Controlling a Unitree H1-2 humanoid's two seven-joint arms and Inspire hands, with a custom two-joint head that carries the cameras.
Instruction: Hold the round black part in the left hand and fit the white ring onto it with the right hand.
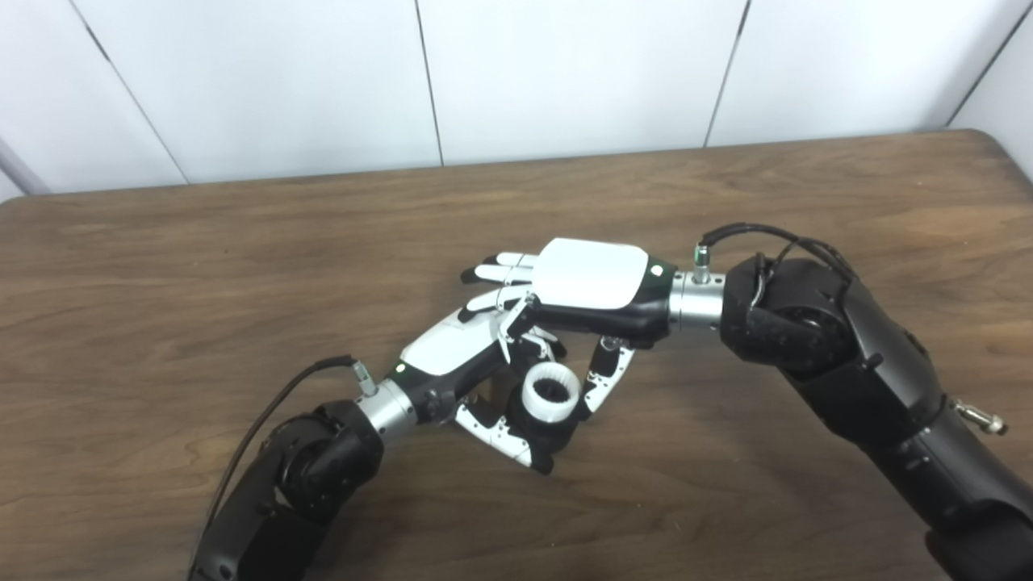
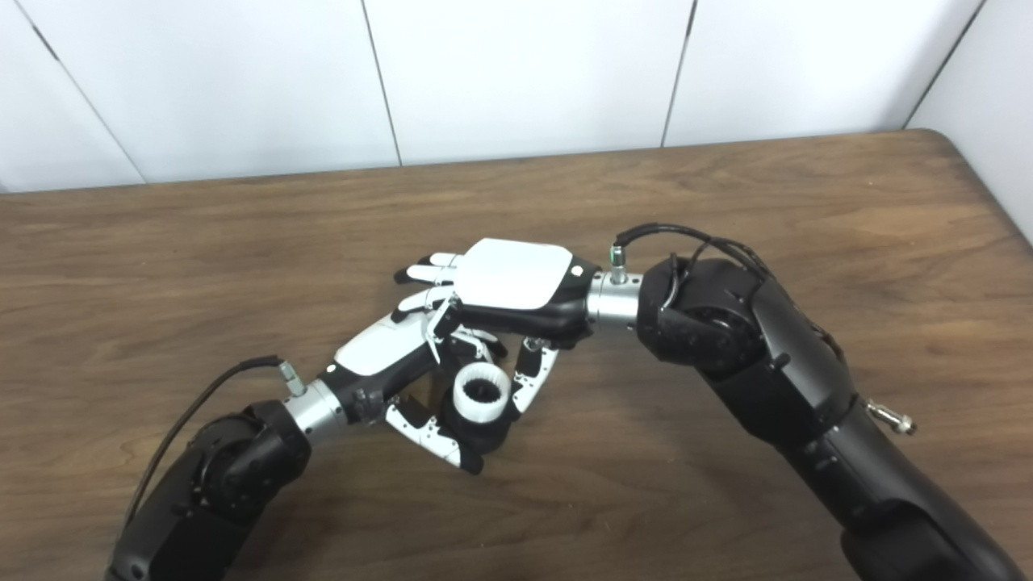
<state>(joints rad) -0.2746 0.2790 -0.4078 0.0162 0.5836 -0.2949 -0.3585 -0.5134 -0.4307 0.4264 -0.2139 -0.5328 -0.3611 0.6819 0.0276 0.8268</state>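
The left hand point(image 1: 456, 355) comes up from the seven o'clock corner and is wrapped around the round black part point(image 1: 542, 428), thumb curling underneath at the near side, the other fingers point(image 1: 492, 303) reaching up past it toward twelve o'clock. The black part sits right in the middle of the scene, just above the brown wooden counter point(image 1: 242, 266), and a good deal of it shows below the white ring point(image 1: 550, 394). That ring is seated on top of the part, its toothed inner edge and dark centre facing up toward the cameras.

The right hand point(image 1: 593, 282) swings in from the four o'clock side, palm down, hovering over the left hand's fingers, its white back plate level. Its thumb point(image 1: 604, 378) hangs down at the ring's three o'clock edge, touching or just beside it; the views do not settle which. Its fingers stretch out flat toward nine o'clock, except the index finger, which bends down opposite the thumb, with the ring between them.

A black cable point(image 1: 767, 236) loops over the right wrist.
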